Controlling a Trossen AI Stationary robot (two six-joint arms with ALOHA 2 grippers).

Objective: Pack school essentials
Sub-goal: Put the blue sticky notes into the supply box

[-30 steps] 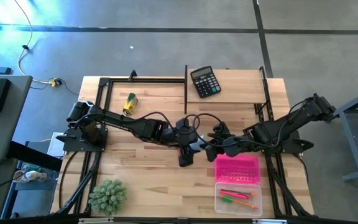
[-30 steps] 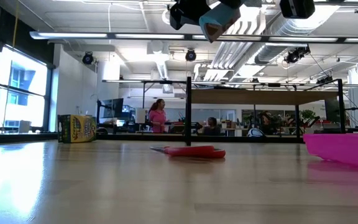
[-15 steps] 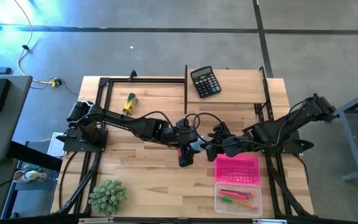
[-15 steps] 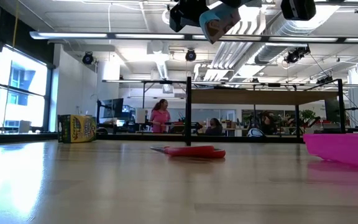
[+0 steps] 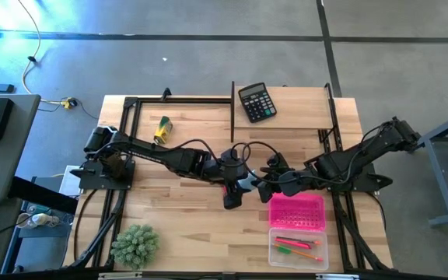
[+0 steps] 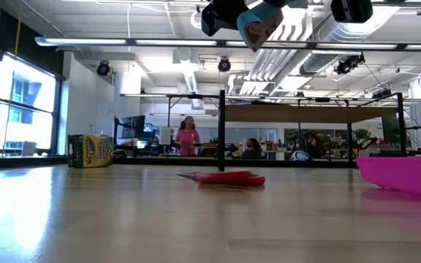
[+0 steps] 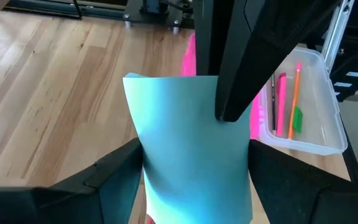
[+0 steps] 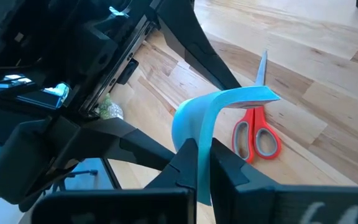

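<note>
**Notepad Passes Between Two Hands Above the Table**

The right hand (image 8: 197,163) pinches one edge of the light-blue notepad (image 7: 191,143), shut tight on it in mid-air above the table (image 5: 185,225), while the left hand (image 7: 185,186) stands part open around the pad's sides. The pad looks light and limp, curling under the pinch; an edge hold suits it. Red-handled scissors (image 8: 258,134) lie flat below, near the pink basket (image 5: 295,211). Lettering on the yellow box (image 6: 90,150) cannot be read.

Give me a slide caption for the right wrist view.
Right gripper pinching the light-blue notepad above red-handled scissors.
</note>
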